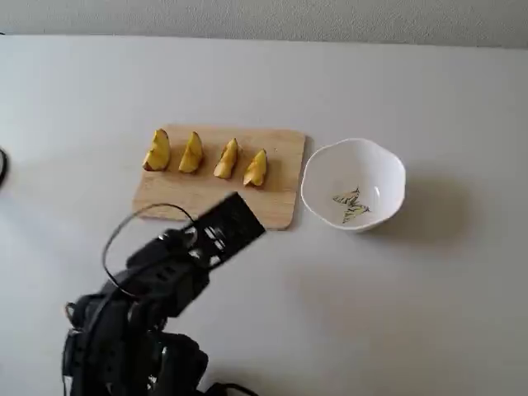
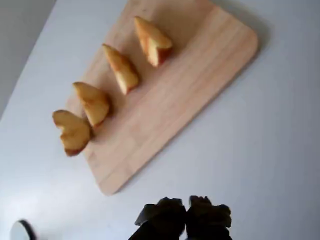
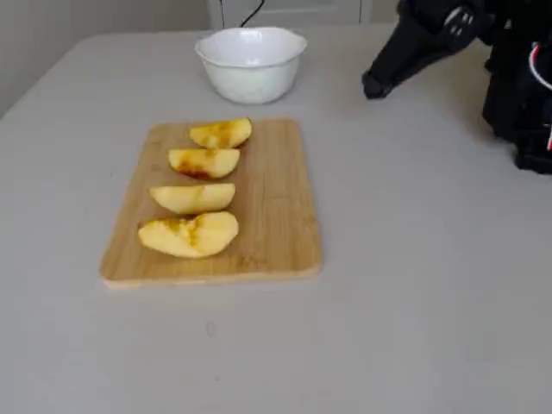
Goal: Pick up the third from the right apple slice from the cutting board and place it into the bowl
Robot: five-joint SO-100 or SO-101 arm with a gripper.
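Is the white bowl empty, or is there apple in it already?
Empty. The bowl shows only its painted butterfly motif inside, and all four apple slices sit on the cutting board.

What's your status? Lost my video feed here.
Gripper shut, empty, short of the cutting board. Apple slice on board, untouched, second from left in the overhead fixed view. Bowl empty. Nothing in the way.

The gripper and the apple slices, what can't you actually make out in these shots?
- Gripper: in the wrist view the bottom edge cuts it off; the dark fingertips look closed, though not certainly.
- Bowl: in the low side view its near wall hides the bottom; the wrist view misses it entirely.
- Apple slice, third from the right in the overhead fixed view: too blurred to show surface detail.
- Cutting board: the arm covers part of its near edge.
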